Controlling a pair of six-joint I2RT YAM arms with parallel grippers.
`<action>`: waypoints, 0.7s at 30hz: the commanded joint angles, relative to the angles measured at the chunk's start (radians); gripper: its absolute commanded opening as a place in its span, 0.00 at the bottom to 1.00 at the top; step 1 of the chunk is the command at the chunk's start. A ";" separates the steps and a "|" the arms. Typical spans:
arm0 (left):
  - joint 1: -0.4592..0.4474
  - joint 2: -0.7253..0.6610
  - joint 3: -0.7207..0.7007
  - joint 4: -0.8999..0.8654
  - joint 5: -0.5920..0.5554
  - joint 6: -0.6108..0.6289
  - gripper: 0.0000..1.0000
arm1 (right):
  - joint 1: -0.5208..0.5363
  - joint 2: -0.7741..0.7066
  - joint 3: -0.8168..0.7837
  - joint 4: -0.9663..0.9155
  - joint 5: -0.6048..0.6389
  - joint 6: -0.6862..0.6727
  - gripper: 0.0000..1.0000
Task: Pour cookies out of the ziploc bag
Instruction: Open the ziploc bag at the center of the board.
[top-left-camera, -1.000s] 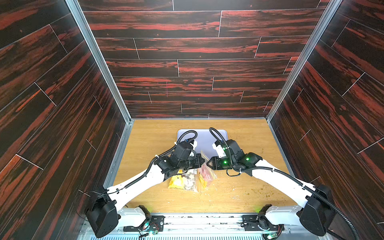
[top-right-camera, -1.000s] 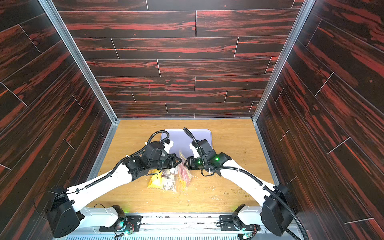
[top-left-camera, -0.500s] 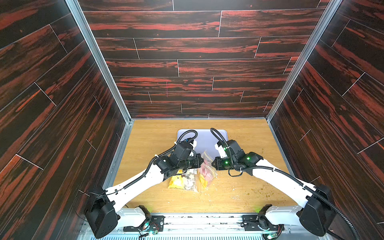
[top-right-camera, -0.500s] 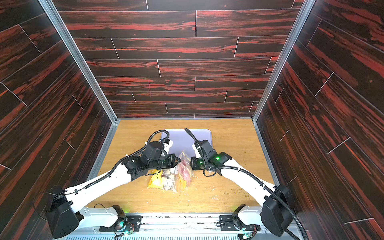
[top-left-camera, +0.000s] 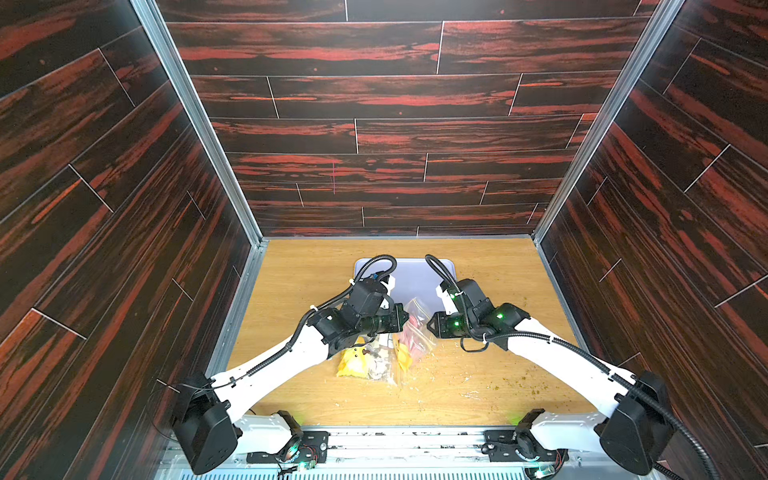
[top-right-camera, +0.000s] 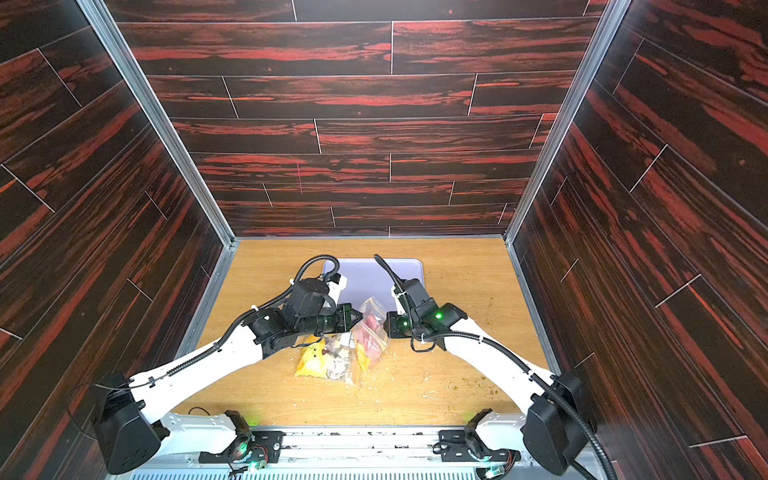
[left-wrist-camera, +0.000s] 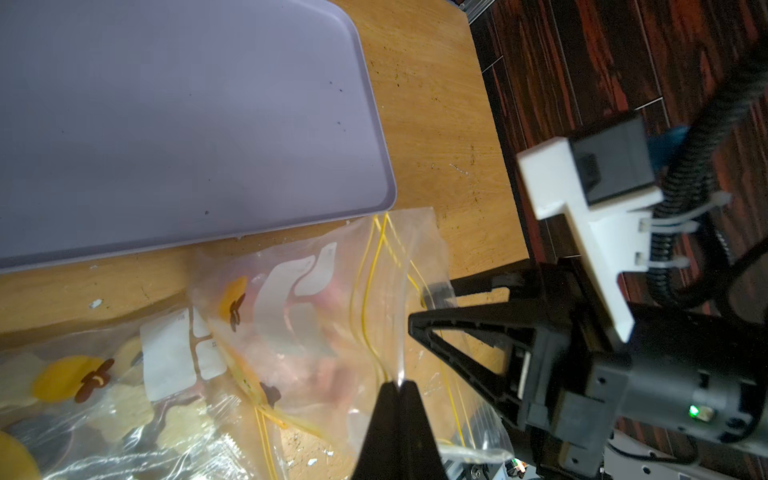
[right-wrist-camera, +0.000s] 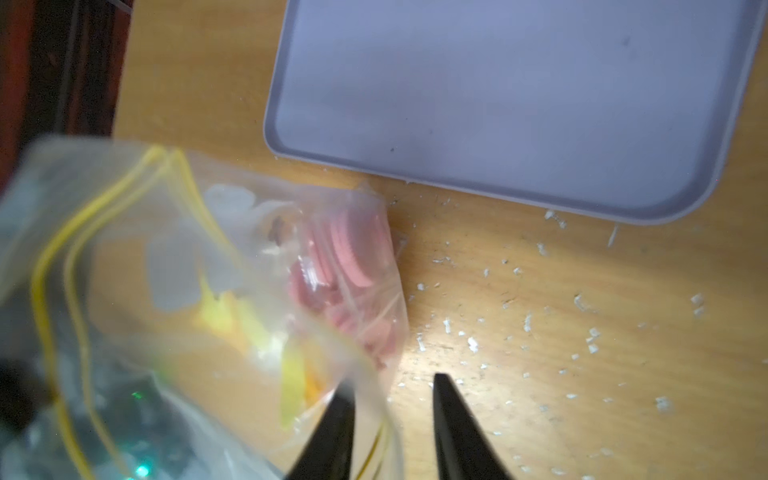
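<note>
both top views show the ziploc bag (top-left-camera: 417, 322) standing up off the table (top-left-camera: 307, 291) near its middle, just in front of the near edge of the lavender tray (top-left-camera: 415, 262), between the left gripper (top-left-camera: 402, 318) and the right gripper (top-left-camera: 431, 326). from up there the jaws of both are too small to read.

the left wrist view settles the left one. the left gripper (left-wrist-camera: 397, 384) is clenched, its two black tips pressed together on the clear film of the bag (left-wrist-camera: 332, 307) just beside the yellow zip lines. the same view shows the right gripper (left-wrist-camera: 420, 309) from the side, jaws apart, one tip touching the bag's mouth edge.

the right wrist view shows what the others do not: the cookies (right-wrist-camera: 357, 249), pink ridged discs stacked on edge in the bag's lower corner, which rests on the table just before the tray's rim (right-wrist-camera: 498, 198). here the right gripper (right-wrist-camera: 395, 386) is released, with bare wood between its tips and the film brushing one of them.

a yellow-printed bag (top-left-camera: 365, 363) lies flat on the table toward the near edge, partly under the left arm, touching the held bag; its contents are blurred in the left wrist view. white crumbs (right-wrist-camera: 473, 345) lie scattered on the wood toward the table's right side.
</note>
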 joint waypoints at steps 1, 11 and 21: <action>0.006 0.027 0.047 0.027 0.020 0.010 0.00 | -0.003 -0.058 0.027 -0.023 0.015 -0.017 0.48; 0.006 0.090 0.071 0.061 0.047 -0.006 0.00 | -0.003 -0.147 0.085 -0.079 -0.005 -0.142 0.78; 0.006 0.142 0.113 0.060 0.070 -0.015 0.00 | -0.001 -0.100 0.089 -0.048 -0.169 -0.235 0.69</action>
